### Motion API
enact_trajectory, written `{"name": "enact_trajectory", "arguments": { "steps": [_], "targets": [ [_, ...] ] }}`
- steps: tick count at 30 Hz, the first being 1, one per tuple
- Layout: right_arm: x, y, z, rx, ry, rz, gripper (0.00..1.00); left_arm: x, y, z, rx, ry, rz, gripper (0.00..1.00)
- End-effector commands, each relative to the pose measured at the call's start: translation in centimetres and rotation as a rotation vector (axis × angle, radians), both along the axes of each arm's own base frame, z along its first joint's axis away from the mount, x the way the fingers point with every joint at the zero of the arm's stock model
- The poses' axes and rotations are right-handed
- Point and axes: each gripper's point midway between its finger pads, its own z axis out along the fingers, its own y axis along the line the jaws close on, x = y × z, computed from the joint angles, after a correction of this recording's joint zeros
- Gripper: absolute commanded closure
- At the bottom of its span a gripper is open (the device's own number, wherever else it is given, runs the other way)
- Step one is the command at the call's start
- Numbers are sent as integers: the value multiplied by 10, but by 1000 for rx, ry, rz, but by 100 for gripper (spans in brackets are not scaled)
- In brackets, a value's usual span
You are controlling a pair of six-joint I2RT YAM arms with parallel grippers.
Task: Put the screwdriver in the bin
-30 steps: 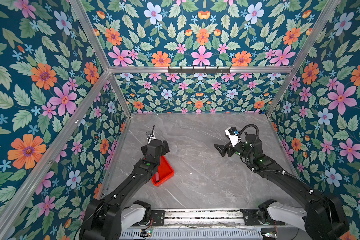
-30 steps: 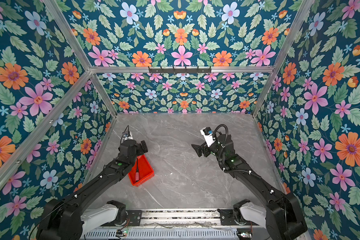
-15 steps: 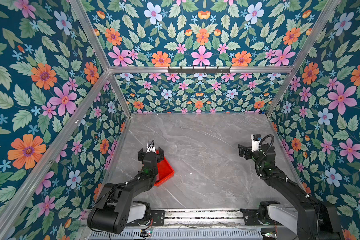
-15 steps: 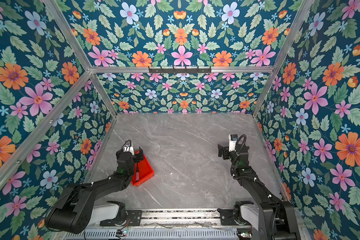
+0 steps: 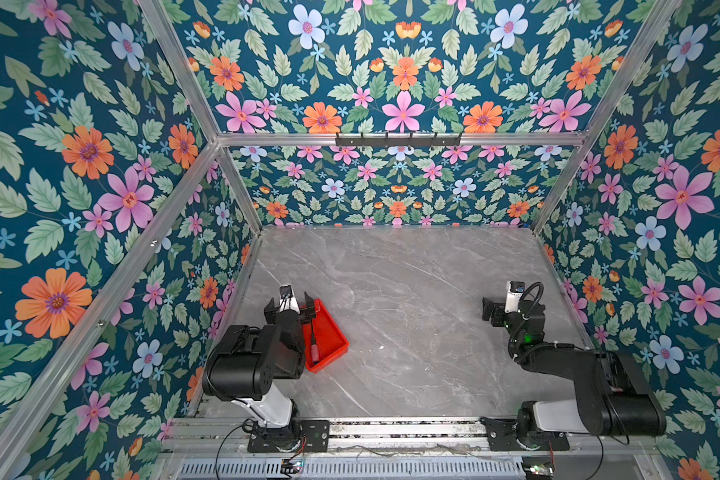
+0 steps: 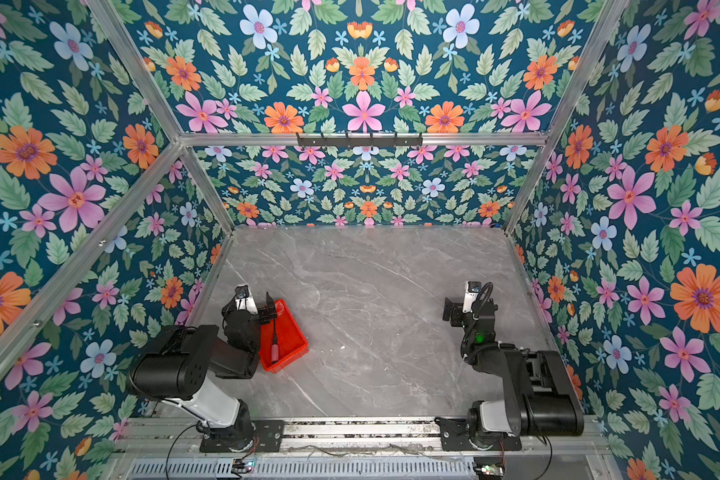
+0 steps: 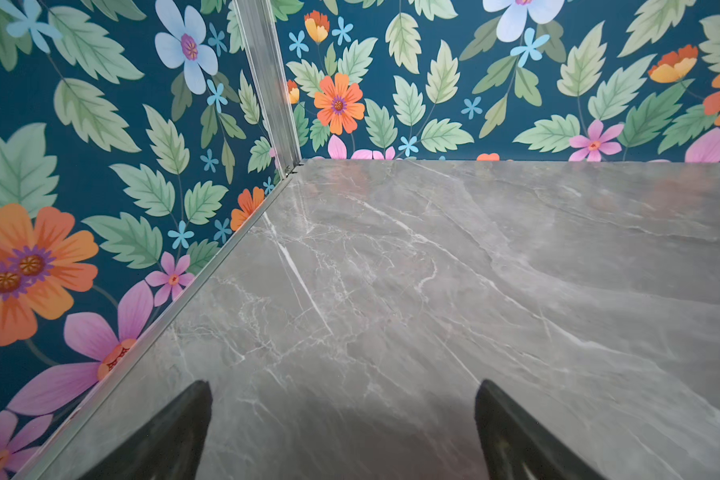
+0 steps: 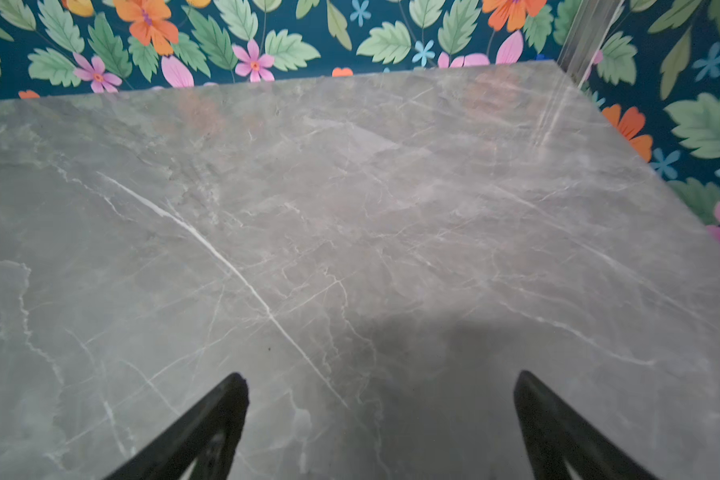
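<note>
The left gripper (image 7: 344, 388) stands wide open with nothing between its black fingers, only bare slab showing in the gap. The right gripper (image 8: 381, 376) is equally spread and empty. In a top view the left one hangs at the 11 o'clock corner of the shallow bright red plastic bin (image 5: 330, 332), which sits toward 8 o'clock on the grey marble-pattern tabletop (image 5: 412, 311); the right one is well apart, near 3 o'clock.

The small screwdriver with a pinkish-red ribbed handle and thin black shaft (image 5: 313, 344) lies flat inside the bin, handle toward 6 o'clock and shaft toward 12, so the task looks done.

It should handle as light and stiff. The ribbed handle is the place to pinch, whereas the thin shaft would likely slip or roll. No brand, label or writing can be read.
</note>
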Motion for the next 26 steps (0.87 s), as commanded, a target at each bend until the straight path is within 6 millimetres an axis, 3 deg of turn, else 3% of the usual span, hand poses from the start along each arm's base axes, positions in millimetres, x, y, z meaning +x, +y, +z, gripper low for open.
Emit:
{"name": "enact_trajectory", "arguments": {
  "steps": [1, 26],
  "targets": [
    [15, -2, 22, 21, -70, -6, 1, 16, -7, 6, -52, -12, -48, 0],
    [16, -6, 24, 31, -81, -16, 1, 15, -7, 4, -53, -3, -54, 0]
  ]
}}
